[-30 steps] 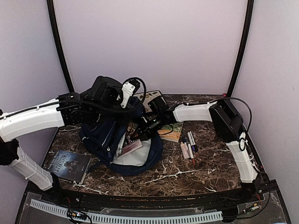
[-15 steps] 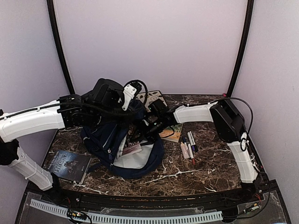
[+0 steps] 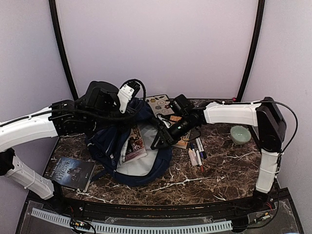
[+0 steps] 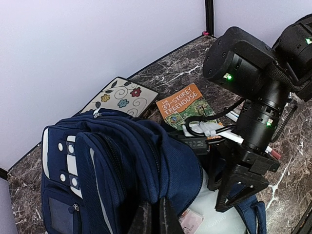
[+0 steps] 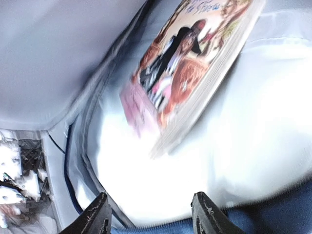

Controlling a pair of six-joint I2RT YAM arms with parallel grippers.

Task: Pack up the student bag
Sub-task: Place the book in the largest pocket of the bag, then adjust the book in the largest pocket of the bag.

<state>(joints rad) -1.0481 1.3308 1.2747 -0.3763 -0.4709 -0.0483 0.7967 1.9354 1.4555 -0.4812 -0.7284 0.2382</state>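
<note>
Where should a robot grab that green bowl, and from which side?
The bowl stands upright and open-topped, so pinching its rim from straight above looks best: one finger inside, one outside the wall. Its rounded sides would likely slip out of a sideways grip.

My overhead camera looks down from above and behind me. My left wrist camera peers past my left gripper [image 4: 155, 219] across the student bag [image 4: 122, 156]. My right wrist camera, close in, looks beyond my right gripper [image 5: 152, 213] into that bag.
</note>
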